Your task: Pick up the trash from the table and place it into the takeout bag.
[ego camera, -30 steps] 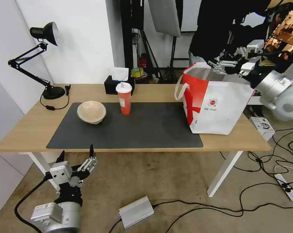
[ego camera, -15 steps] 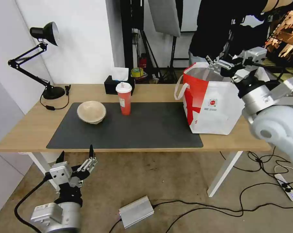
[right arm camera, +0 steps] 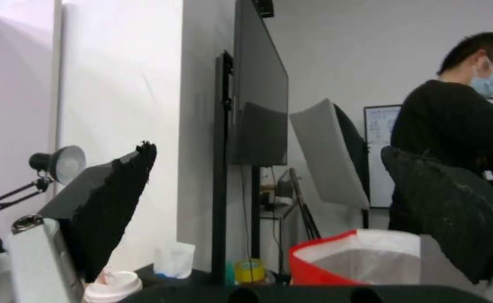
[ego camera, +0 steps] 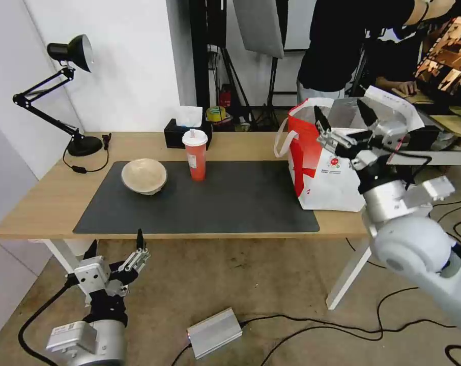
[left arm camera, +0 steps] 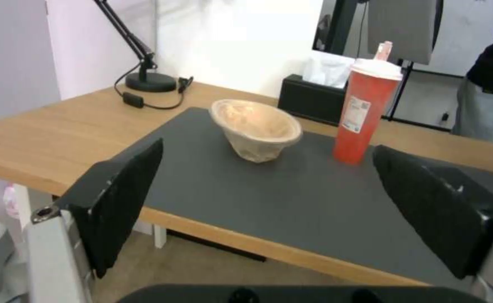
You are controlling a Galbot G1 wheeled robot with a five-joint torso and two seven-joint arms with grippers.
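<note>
A beige paper bowl (ego camera: 144,176) (left arm camera: 256,129) rests on the dark grey mat (ego camera: 230,201) of the table (ego camera: 32,203). Beside it stands a red lidded drink cup (ego camera: 195,154) (left arm camera: 367,113). The white takeout bag (ego camera: 324,175) (right arm camera: 364,256) with a red side panel stands at the mat's right end, its mouth open. My right gripper (ego camera: 345,117) (right arm camera: 269,202) is open and empty in front of the bag's upper rim. My left gripper (ego camera: 116,246) (left arm camera: 269,198) is open and empty, low before the table's front edge.
A black tissue box (ego camera: 182,133) stands behind the cup. A black desk lamp (ego camera: 62,86) sits at the table's back left. A person stands behind the bag. Cables, a power strip and a silver box (ego camera: 214,333) lie on the floor.
My right arm has swung down and toward me, from above the bag's far rim to in front of the bag. The left gripper shifted slightly.
</note>
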